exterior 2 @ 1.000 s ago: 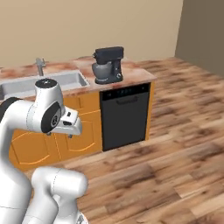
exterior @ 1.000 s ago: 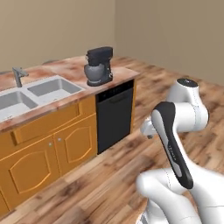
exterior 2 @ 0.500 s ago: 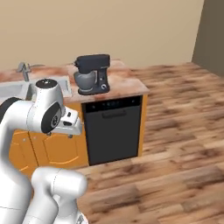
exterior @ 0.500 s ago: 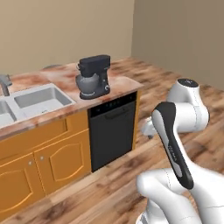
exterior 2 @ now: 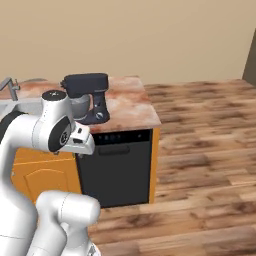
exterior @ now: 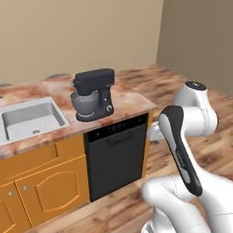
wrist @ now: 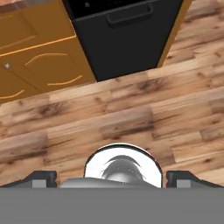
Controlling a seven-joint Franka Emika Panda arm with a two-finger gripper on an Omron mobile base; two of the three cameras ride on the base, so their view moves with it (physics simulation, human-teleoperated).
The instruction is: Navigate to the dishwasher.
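Sink (exterior: 32, 119) lies sunk in the counter's left part; rightward, a dark stand mixer (exterior: 93, 94) sits near the counter's right end, directly above the dishwasher (exterior: 117, 160), built in beneath that end. Gripper (wrist: 110, 178) points floorward, fingertips apart, released, holding nothing, presumably tucked for driving.

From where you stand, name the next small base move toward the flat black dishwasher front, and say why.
Probably a short drive straight ahead. The flat black dishwasher front with its dark bar handle already sits near the middle of both base views, under the dark stand mixer, with bare wood floor between it and the base.
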